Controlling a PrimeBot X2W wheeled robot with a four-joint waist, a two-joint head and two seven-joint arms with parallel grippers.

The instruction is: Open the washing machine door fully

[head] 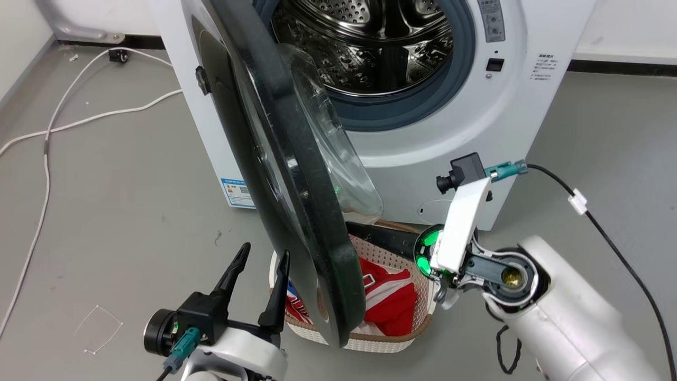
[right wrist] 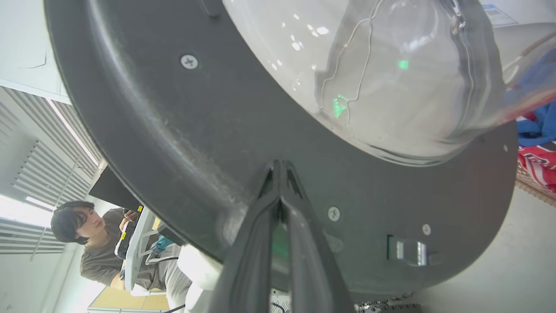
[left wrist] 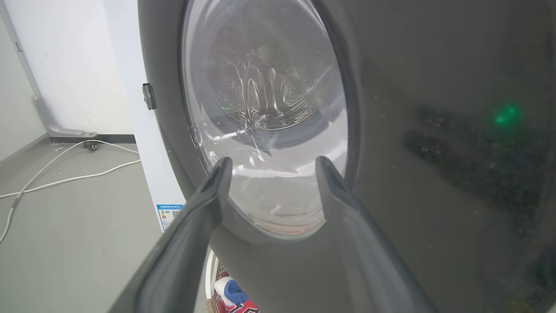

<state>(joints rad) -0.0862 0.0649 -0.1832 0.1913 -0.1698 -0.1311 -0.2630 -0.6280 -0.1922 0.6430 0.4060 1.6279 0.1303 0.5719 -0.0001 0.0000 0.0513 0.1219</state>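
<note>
well, the washing machine door [head: 296, 201] stands partly open and shows nearly edge-on in the head view. its black rim runs from 12 o'clock down to 6 o'clock, at the 9 o'clock side of the steel drum mouth in the washing machine [head: 476, 106]. the clear glass bowl bulges toward the drum side, and the door's lower edge hangs over a woven laundry basket [head: 370, 338] holding a red garment [head: 391, 301].

the right forearm comes in from 4 o'clock with the wrist bent, so it points toward 9 o'clock at the door's inner face. in the right wrist view the right pincer [right wrist: 280, 165] is closed, fingers pressed together, tips against the dark inner rim just below the glass bowl.

the left arm sits at 7 o'clock in the head view, fingers pointing up toward 12 o'clock on the door's outer side. the left pincer [left wrist: 273, 160] is spread wide and holds nothing, its tips framing the glass in its own wrist view.

a white cable [head: 47, 143] trails over the floor at 9 o'clock.
</note>
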